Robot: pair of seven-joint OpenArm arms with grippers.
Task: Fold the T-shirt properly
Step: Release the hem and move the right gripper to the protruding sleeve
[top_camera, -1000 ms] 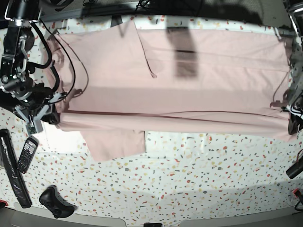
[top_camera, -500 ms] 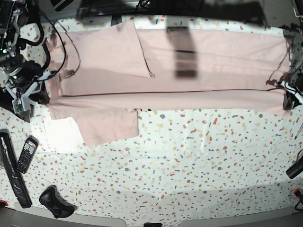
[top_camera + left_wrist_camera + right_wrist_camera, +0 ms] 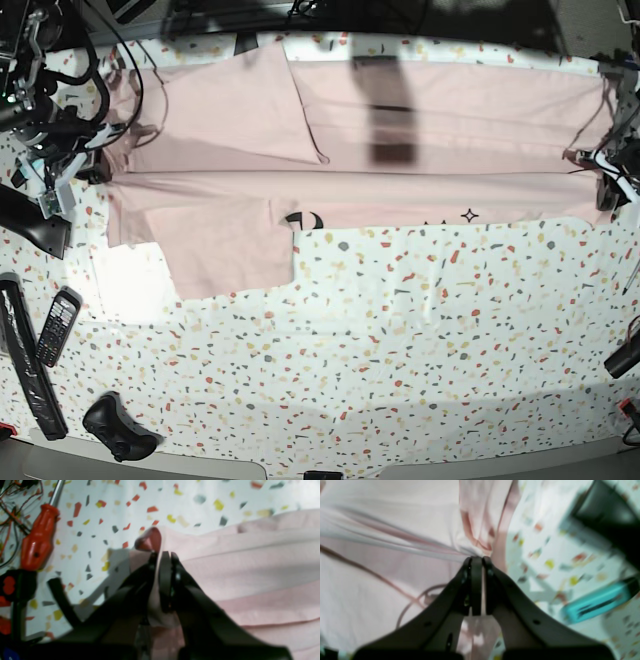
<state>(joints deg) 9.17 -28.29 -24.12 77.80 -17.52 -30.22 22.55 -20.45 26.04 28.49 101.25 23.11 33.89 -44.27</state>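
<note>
Fingers of left gripper (image 3: 162,555) and right gripper (image 3: 477,559) both clenched on T-shirt (image 3: 400,160) edges, cloth stretched along surface (image 3: 400,340) far edge. Risk: thin pinch slipping under tension, fold collapsing crooked.
</note>
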